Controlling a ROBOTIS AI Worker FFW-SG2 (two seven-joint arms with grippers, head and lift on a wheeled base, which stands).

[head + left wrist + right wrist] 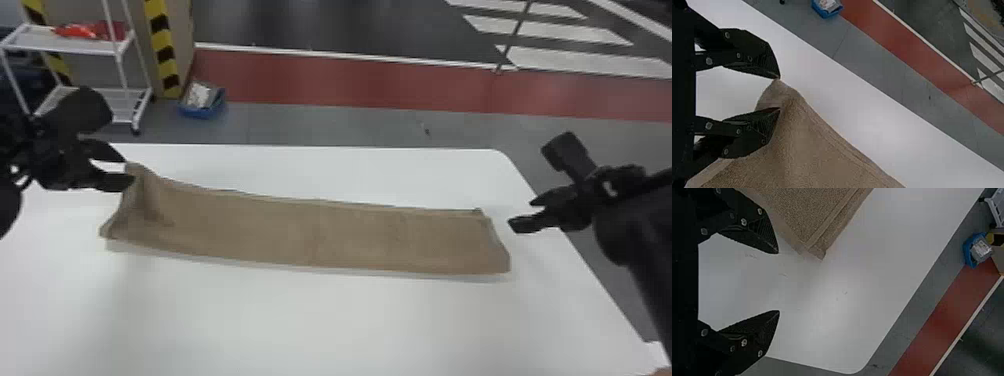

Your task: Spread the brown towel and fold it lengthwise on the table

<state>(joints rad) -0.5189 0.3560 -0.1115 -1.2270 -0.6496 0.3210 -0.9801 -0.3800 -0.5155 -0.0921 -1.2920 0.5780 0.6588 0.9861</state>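
The brown towel lies as a long folded strip across the white table, its left end wrinkled. My left gripper is at the strip's far left corner. In the left wrist view, my left gripper stands open, its fingertips at the corner of the towel. My right gripper is just off the strip's right end. In the right wrist view, my right gripper is partly open with bare table between its fingers, beside a corner of the towel.
Beyond the table's far edge, a blue bin stands on the floor. A white cart with red items is at the far left, beside a yellow-black striped post. The table's right edge runs beneath my right arm.
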